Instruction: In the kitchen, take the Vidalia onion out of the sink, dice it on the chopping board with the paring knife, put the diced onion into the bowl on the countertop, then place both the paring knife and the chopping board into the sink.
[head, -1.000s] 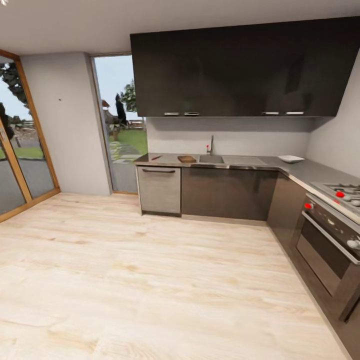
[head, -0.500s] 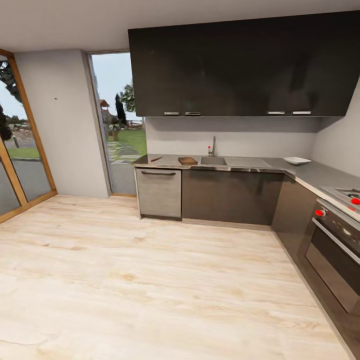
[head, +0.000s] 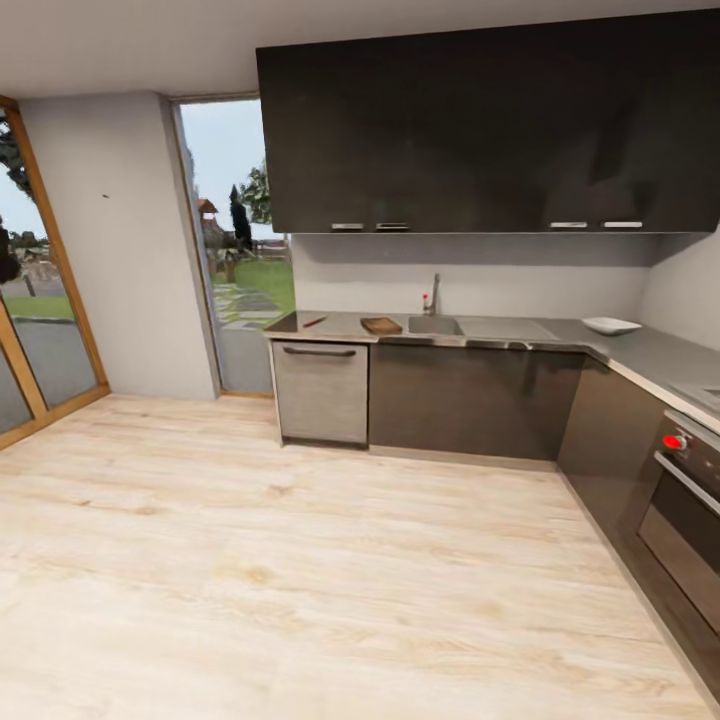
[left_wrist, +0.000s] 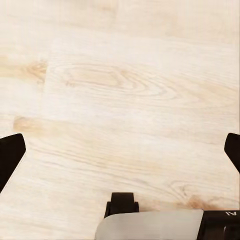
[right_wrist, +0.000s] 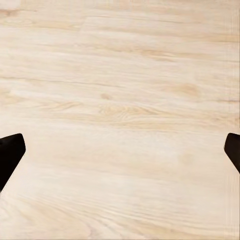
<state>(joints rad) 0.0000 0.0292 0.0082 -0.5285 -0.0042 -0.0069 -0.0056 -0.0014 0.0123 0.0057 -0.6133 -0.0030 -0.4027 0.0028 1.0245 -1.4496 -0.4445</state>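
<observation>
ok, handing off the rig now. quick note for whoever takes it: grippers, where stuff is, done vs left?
Left gripper open, empty, over the wood floor. Right gripper the same.
Robot stands across the kitchen from the countertop.
Chopping board lies just left of the sink; paring knife further left; bowl near the right corner.
Onion can't be made out from here.
Done: nothing handled.
Left: drive up, then every step.

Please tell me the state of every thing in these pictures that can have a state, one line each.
left pincer: open, empty, above wood floor
right pincer: open, empty, above wood floor
chopping board: flat on countertop, left of sink
paring knife: lying on countertop
bowl: upright on countertop
upper cabinets: closed
</observation>
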